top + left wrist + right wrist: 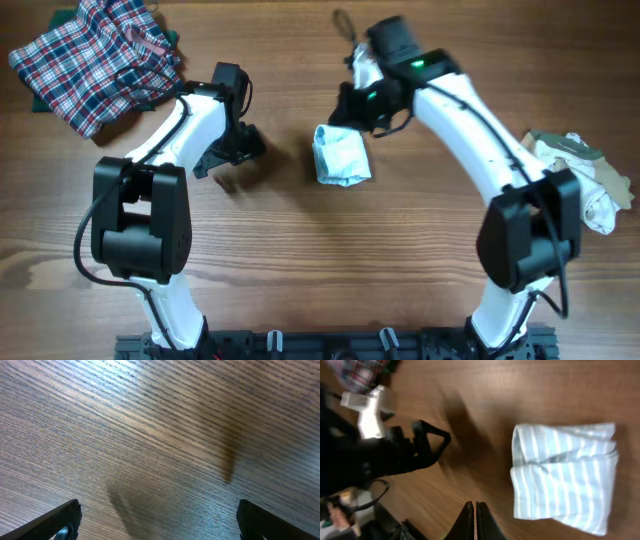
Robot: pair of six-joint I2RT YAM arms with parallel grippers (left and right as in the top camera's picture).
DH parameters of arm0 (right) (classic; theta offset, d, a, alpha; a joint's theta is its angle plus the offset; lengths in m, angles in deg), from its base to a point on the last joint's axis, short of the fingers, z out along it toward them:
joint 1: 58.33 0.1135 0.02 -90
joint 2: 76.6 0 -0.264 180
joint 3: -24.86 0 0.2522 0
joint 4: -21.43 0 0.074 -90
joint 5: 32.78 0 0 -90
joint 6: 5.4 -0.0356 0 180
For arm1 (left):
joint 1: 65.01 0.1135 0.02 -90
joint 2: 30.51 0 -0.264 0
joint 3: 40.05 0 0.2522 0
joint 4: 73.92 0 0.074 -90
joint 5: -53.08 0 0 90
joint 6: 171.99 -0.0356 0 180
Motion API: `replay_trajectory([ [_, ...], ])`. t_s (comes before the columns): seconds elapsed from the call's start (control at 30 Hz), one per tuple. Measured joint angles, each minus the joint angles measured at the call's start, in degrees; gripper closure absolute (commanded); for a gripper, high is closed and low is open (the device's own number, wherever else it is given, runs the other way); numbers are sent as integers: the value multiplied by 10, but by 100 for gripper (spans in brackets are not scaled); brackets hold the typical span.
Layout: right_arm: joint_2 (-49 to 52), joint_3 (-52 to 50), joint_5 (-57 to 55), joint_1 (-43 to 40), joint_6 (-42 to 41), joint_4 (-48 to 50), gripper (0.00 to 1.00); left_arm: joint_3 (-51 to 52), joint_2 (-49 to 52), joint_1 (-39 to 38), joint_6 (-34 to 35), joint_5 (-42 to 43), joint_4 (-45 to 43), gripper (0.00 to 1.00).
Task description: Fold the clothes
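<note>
One of the clothes, a pale blue-white striped garment (342, 155), lies folded into a small rectangle on the wooden table (300, 250). In the right wrist view the garment (565, 475) sits just right of my right gripper (474, 506), whose fingers are pressed together with nothing between them. Overhead, that right gripper (345, 112) hovers at the garment's far edge. My left gripper (228, 160) stands open left of the garment, apart from it. In the left wrist view the left gripper (160, 520) has only bare wood between its wide-spread fingers (60, 520).
A red-white-blue plaid garment (100, 60) lies bunched at the far left corner, over something dark green. Beige and white clothes (585, 180) lie in a heap at the right edge. The left arm (380, 445) shows in the right wrist view.
</note>
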Motion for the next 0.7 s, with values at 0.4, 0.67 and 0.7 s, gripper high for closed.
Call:
replay_trajectory([
  [0.4,27,-141,184,-19,74,145,96,0,0,0,0,2,-4,0],
  [0.67,29,-218,230,-19,75,216,96,0,0,0,0,2,-5,0],
  [0.7,31,-223,232,-19,75,226,96,0,0,0,0,2,-5,0],
])
